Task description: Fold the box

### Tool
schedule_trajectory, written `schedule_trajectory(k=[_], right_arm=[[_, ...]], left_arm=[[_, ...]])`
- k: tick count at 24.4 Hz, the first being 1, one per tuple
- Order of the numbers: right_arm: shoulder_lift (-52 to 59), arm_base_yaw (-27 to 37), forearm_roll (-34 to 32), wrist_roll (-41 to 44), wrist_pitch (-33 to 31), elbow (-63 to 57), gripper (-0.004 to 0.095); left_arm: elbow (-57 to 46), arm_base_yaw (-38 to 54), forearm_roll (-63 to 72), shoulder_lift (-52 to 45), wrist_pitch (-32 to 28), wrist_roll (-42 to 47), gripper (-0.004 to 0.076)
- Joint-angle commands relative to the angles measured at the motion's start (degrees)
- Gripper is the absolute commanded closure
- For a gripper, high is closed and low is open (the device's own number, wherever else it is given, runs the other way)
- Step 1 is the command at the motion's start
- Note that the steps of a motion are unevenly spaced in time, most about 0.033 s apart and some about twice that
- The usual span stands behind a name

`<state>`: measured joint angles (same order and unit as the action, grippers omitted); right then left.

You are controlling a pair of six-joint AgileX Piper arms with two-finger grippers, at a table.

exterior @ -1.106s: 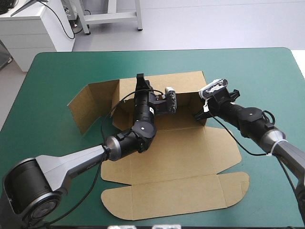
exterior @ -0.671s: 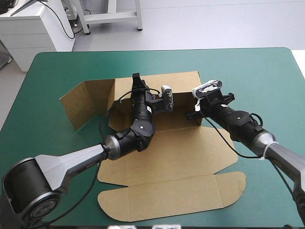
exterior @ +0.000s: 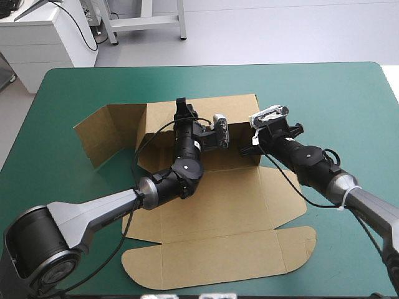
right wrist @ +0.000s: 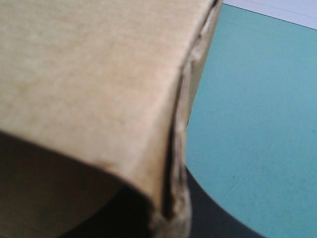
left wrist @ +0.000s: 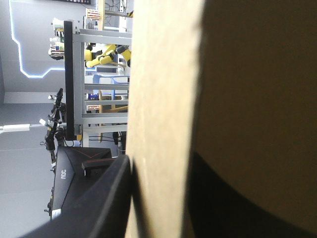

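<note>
Item: box point(exterior: 218, 205), a cut sheet of brown corrugated board, partly raised. Lying at the middle of the teal-green worktop point(exterior: 336, 93), a little toward its left edge, well clear of every edge but the near one.

Sheet's long axis: near edge to far edge, slightly skewed. Rounded lid panel point(exterior: 218, 265) pointing toward the robot, flat. Base panel flat at the middle.

Rear wall point(exterior: 240, 112): upright at the far end of the base. Long axis left to right, roughly parallel to the worktop's far edge. Left side flap point(exterior: 106, 134) angled outward from the wall's left end, also raised.

Left tool point(exterior: 181, 107), two black curved fingers: opening over the rear wall's upper edge, left of its middle, with board filling the gap between the fingers in the left wrist view.

Right tool point(exterior: 254, 148), same make: clenched on the wall's right end, low at the corner, with the board's cut edge between the fingers in the right wrist view.

Governing relation, as judged: wall spanning from one tool to the other. Both arms on the near, inner side. Neither arm nearer; left high, right low. Probably next: left tool letting go of the wall, right tool keeping hold.
</note>
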<state>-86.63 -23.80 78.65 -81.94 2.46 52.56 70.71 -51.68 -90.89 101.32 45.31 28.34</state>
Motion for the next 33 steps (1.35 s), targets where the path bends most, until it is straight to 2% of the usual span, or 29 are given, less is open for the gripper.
schedule_trajectory(k=[1, 5, 10, 15, 21, 28, 31, 33], right_arm=[[1.54, -1.40, -1.12, 1.01, -7.20, 1.46, 0.0906], [1.54, -1.40, -1.12, 1.65, -5.85, 1.46, 0.0907], [1.54, -1.40, -1.12, 1.65, -5.69, 1.46, 0.0906], [1.54, -1.40, -1.12, 1.65, -5.04, 1.46, 0.0907], [1.54, -1.29, -1.12, 3.74, -0.91, 1.57, 0.0906], [1.54, -1.19, -0.96, 3.74, 7.72, 4.54, 0.0907], [1.43, -0.06, -0.65, 3.61, 8.01, 6.31, 0.0907], [1.43, 2.17, 1.50, 3.49, 7.63, 6.52, 0.0907]], left_arm=[[1.12, -0.87, -2.55, -1.83, -2.29, 0.89, 0.0410], [1.12, -3.92, -8.04, -1.83, -0.21, 1.00, 0.0411], [1.12, -7.99, -8.65, -1.83, 6.40, 1.00, 0.0416], [1.12, -11.58, -8.74, -1.83, 12.22, 5.85, 0.0495], [1.12, -13.96, -8.27, -1.83, 14.79, 6.76, 0.0556], [1.12, -16.49, -8.27, -1.83, 17.61, 8.38, 0.0558], [1.12, -17.86, -8.27, -1.83, 18.12, 8.38, 0.0558], [1.12, -18.41, -6.80, -2.28, 18.40, 8.46, 0.0602]])
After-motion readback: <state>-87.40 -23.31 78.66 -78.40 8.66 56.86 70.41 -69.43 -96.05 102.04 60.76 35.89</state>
